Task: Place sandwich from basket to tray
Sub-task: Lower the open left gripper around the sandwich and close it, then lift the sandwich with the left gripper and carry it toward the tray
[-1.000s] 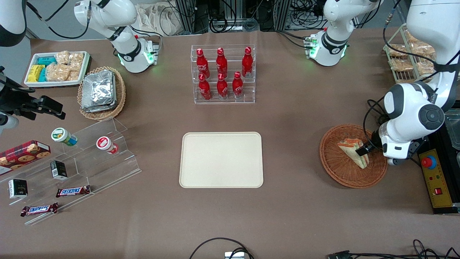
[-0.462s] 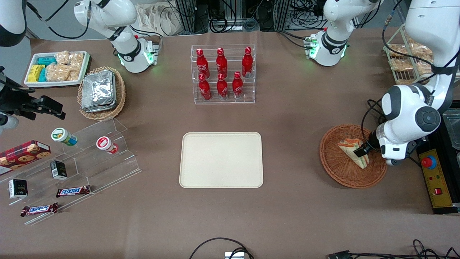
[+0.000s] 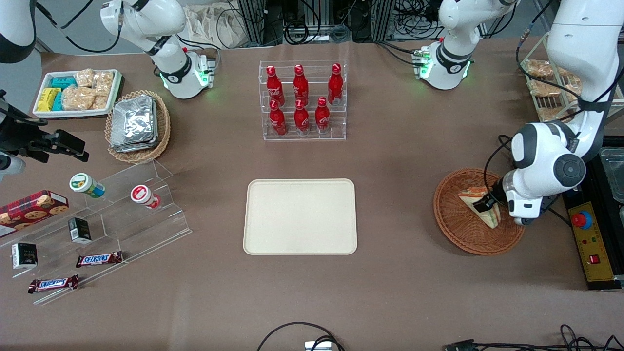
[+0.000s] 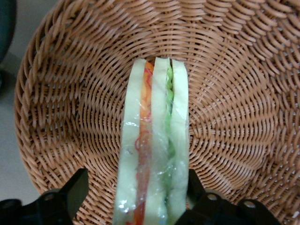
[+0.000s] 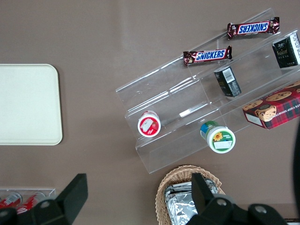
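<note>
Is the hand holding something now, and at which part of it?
The hand straddles the wide end of the triangular clear-wrapped sandwich in the reddish-brown wicker basket; it is not yet gripping it.
</note>
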